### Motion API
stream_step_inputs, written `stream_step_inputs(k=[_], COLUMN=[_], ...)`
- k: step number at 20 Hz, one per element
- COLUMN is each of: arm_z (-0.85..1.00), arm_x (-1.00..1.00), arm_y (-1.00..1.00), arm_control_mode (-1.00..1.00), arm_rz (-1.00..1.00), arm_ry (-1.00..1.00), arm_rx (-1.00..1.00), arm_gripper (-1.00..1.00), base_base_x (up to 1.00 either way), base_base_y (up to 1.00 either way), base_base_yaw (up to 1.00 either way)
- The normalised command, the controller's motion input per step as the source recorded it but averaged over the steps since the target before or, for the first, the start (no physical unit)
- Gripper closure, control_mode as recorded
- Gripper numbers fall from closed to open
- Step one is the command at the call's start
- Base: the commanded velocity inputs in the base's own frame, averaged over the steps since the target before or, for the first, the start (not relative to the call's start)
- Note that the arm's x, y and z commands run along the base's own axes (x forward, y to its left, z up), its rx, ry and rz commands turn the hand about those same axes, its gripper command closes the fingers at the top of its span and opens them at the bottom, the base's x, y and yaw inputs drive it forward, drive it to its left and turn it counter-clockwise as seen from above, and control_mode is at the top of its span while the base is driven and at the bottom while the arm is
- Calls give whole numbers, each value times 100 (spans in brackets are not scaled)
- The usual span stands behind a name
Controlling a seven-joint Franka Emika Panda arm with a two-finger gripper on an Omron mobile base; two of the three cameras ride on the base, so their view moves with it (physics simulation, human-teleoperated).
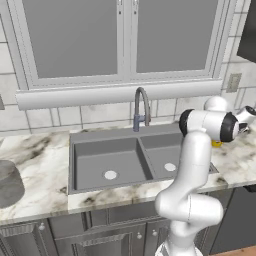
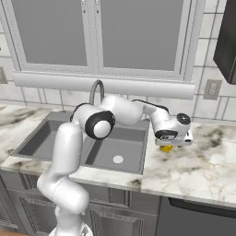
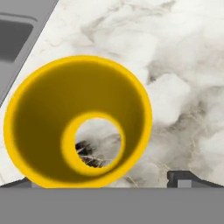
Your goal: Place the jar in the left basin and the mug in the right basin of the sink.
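The small yellow mug (image 3: 78, 122) stands upright on the marble counter just right of the sink (image 1: 75, 150), seen from straight above in the hand view. My gripper (image 3: 105, 181) hangs close over it, open, one fingertip (image 3: 188, 178) clear of the rim on the right and the other at the mug's left edge. From the right base view the gripper (image 2: 168, 144) sits directly on top of the mug (image 2: 166, 148). The grey jar (image 1: 7, 182) stands on the counter far left. The wide left basin (image 1: 107, 162) and narrow right basin (image 1: 167, 157) hold nothing.
A gooseneck faucet (image 1: 141, 107) rises behind the sink divider. A window with a sill (image 1: 120, 92) spans the back wall. A wall outlet (image 2: 212, 90) and a dark cabinet (image 2: 228, 41) are to the right. Marble counter (image 2: 203, 166) stretches right of the mug.
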Motion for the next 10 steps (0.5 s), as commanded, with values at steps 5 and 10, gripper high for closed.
stream_step_inputs(k=[5,10], arm_z=[-27,-12], arm_x=[14,4], arm_y=[1,0], arm_control_mode=[-100,-100], arm_rz=[1,0], arm_ry=[0,0], arm_rx=[2,0], arm_gripper=[100,100], base_base_x=[0,0], base_base_y=[0,0], base_base_yaw=[0,0])
